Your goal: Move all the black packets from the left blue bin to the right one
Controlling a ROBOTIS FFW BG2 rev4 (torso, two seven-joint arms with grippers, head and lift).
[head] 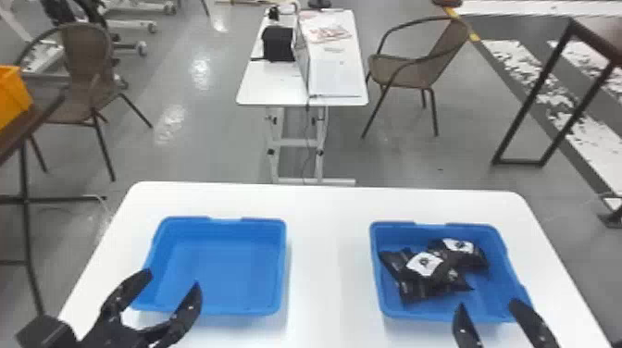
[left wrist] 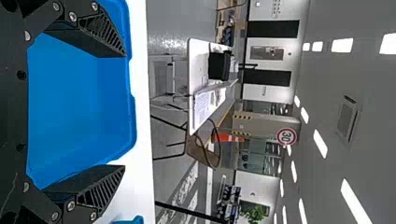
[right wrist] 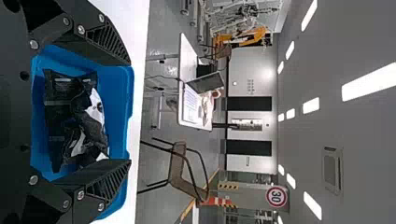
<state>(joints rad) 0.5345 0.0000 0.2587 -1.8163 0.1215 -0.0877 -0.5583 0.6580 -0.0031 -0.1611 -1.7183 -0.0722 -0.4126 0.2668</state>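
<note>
In the head view my left gripper [head: 173, 283] stands open at the near left corner of the left blue bin [head: 222, 273], which holds nothing. Open as well, my right gripper [head: 488, 303] is at the near right edge of the right blue bin [head: 495, 296]. Black packets [head: 423, 273] with white labels lie heaped inside that bin. The left wrist view has the left gripper [left wrist: 122, 112] with its fingers wide apart and the bare blue bin beyond. In the right wrist view, the packets [right wrist: 60, 123] are seen between the spread fingers of the right gripper [right wrist: 130, 112].
Both bins rest on a white table [head: 328, 259], with a strip of tabletop between them. Past its far edge are a second white table [head: 273, 88] bearing a box, and brown chairs [head: 416, 71] on either side.
</note>
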